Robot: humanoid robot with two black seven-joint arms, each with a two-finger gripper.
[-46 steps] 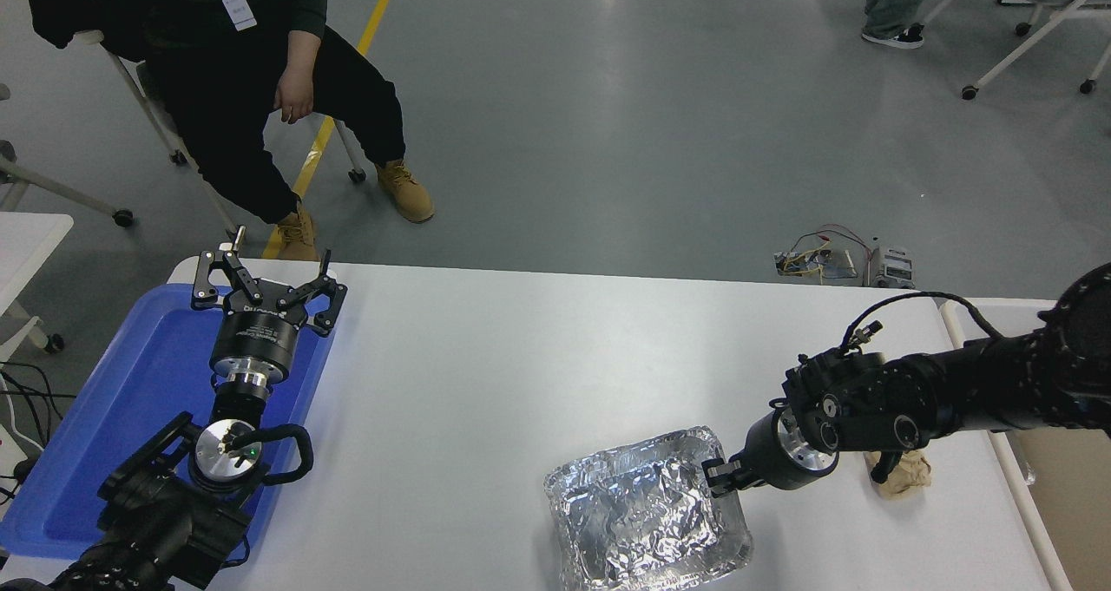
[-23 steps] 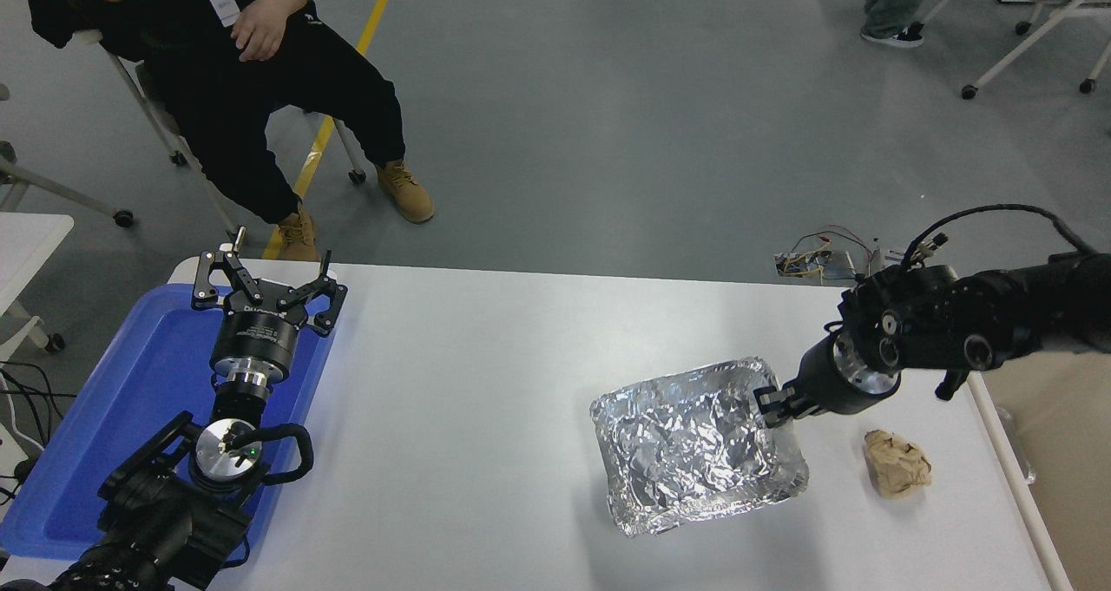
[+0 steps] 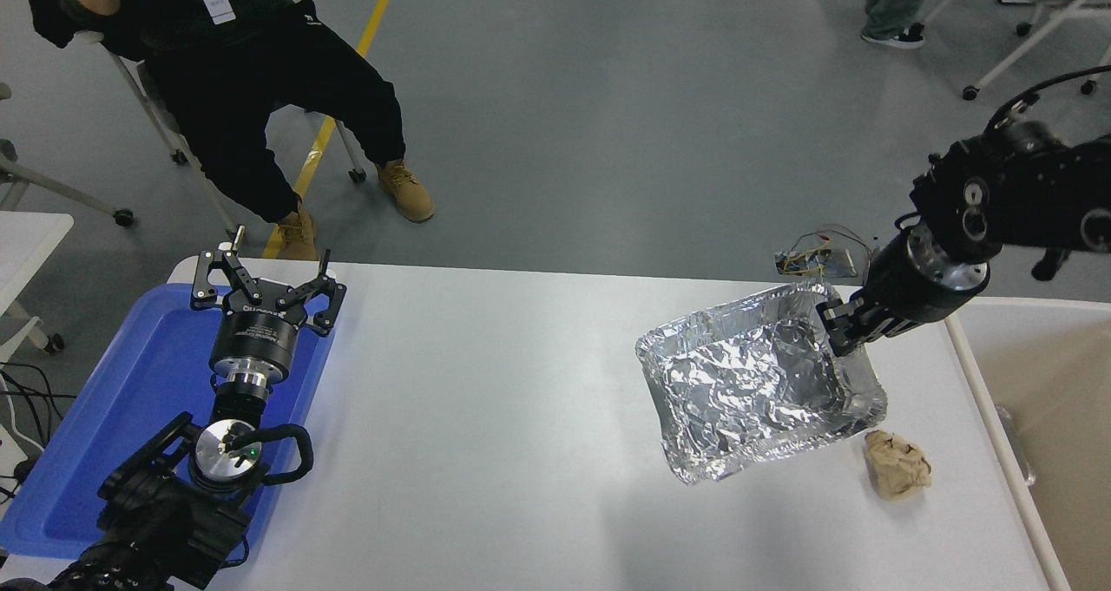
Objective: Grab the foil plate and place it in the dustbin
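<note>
Right hand (image 3: 840,326), clamped on foil plate (image 3: 757,383) rim, has lifted it off surface (image 3: 486,400) & swung right toward dustbin (image 3: 1037,374). Drop comes next; left hand (image 3: 265,292) parked, fingers apart

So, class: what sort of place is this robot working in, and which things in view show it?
Probably a robotics lab or test hall: grey floor with a yellow line, loose wired electronics on it, and rolling chairs beyond the white table.
</note>
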